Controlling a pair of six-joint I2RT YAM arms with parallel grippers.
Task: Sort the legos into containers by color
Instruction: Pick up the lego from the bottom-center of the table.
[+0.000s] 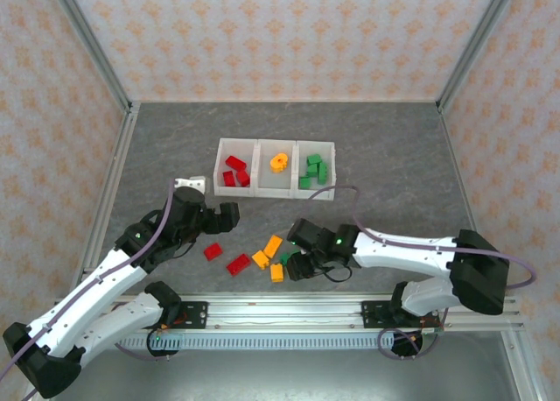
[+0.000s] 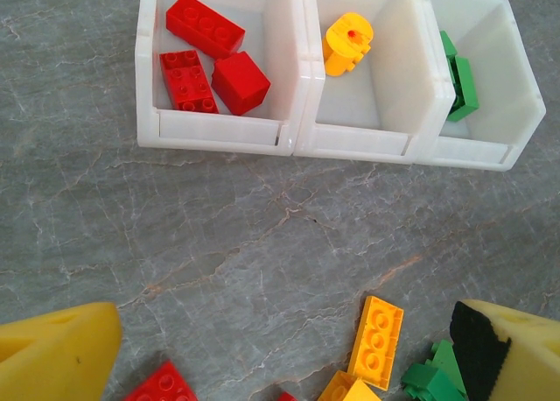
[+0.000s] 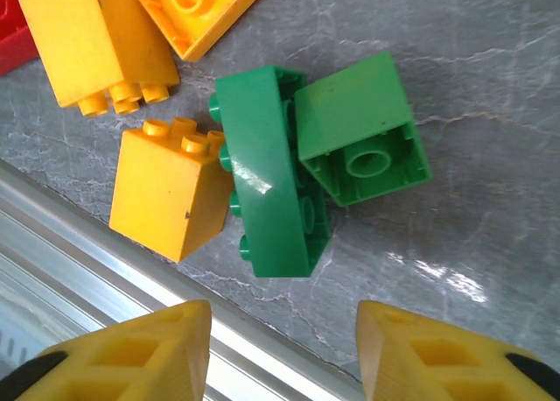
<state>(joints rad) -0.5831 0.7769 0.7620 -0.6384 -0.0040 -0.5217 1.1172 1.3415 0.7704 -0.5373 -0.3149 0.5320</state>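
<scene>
Three joined white bins (image 1: 278,190) hold red legos (image 1: 234,165) left, orange middle, green right; loose bricks (image 1: 261,259) lie nearer.

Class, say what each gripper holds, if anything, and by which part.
Nothing is held. The left gripper and right gripper are both open and empty; two green bricks lie just ahead of the right one.

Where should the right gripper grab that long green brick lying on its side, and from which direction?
Probably the near end of the long green brick, from straight above, closing across its narrow width. It lies on its side, smooth face up; a square green brick and an orange brick crowd its middle, but the near end looks clear.
</scene>
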